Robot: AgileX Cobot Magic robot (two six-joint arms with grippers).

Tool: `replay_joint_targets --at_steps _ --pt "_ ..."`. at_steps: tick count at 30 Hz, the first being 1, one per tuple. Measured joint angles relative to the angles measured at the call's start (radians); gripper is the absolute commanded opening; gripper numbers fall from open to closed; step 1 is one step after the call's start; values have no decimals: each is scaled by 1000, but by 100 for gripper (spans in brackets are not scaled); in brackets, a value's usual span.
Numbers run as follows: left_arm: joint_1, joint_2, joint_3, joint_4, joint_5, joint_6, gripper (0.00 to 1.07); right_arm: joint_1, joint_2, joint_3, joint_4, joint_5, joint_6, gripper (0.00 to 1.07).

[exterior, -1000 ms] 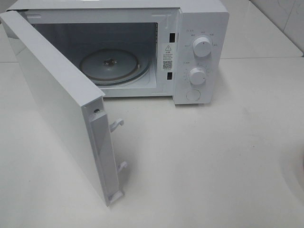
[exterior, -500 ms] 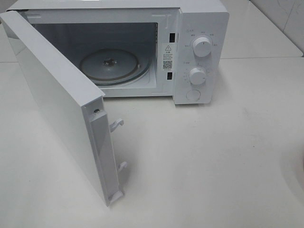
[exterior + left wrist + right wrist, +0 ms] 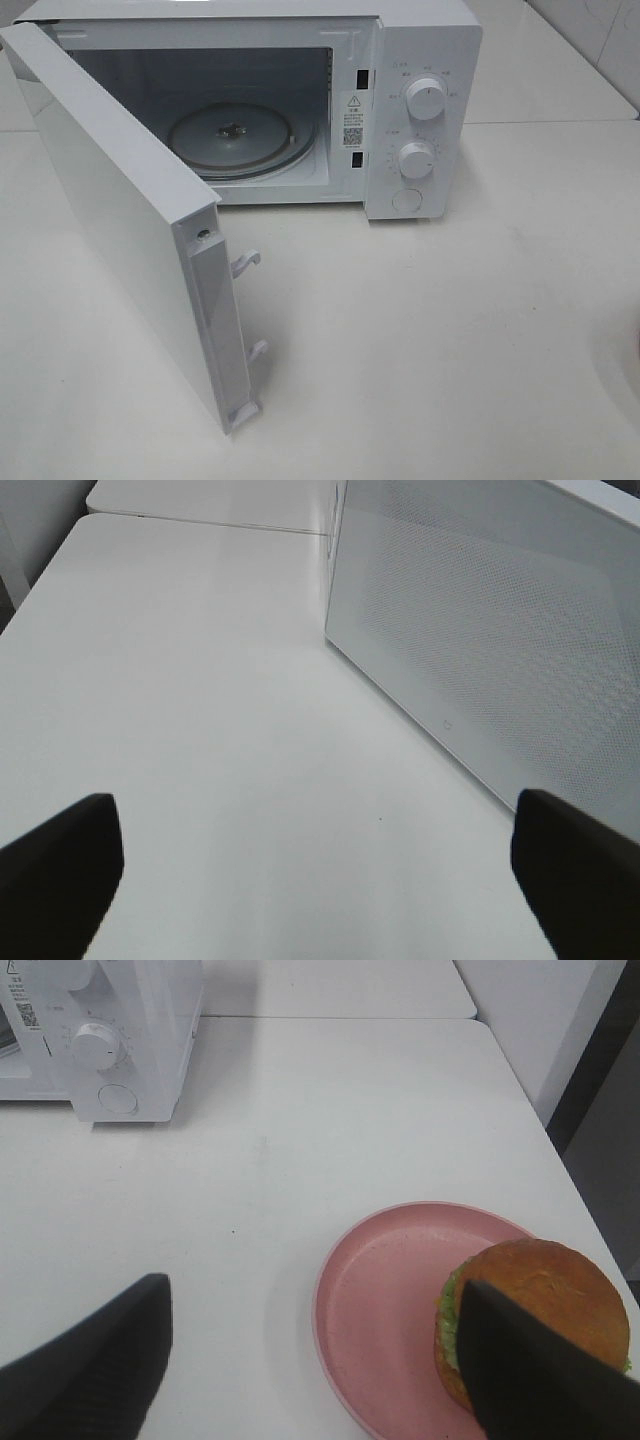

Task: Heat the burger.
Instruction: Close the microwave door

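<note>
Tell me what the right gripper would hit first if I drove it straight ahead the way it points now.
Probably the pink plate: it lies between the open fingers of the right gripper, with the burger beside one finger. Depth is unclear; the table may come first.

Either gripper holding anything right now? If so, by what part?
Nothing held. Left gripper is open over bare table; right gripper is open above the burger, not clamped on it.

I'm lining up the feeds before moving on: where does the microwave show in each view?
Exterior high: the microwave fills the upper left, its door swung open toward the camera.
Left wrist: only the door's outer face shows, beyond the open left hand.
Right wrist: its control panel sits in a far corner, away from the burger.
Shared landmark: the white table.
</note>
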Motion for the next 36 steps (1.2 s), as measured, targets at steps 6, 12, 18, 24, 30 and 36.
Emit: replay_joint_targets --at_steps 6,12,18,24,30,36 --pt "0 0 0 0 0 0 98 0 0 0 0 0 0 76" --pt "0 0 0 0 0 0 98 0 0 0 0 0 0 76" --pt "0 0 0 0 0 0 98 0 0 0 2 0 0 76" --pt "0 0 0 0 0 0 98 0 0 0 3 0 0 76" --pt "0 0 0 -12 0 0 98 0 0 0 3 0 0 76" --pt "0 0 -16 -52 -74 0 87 0 0 0 3 0 0 76"
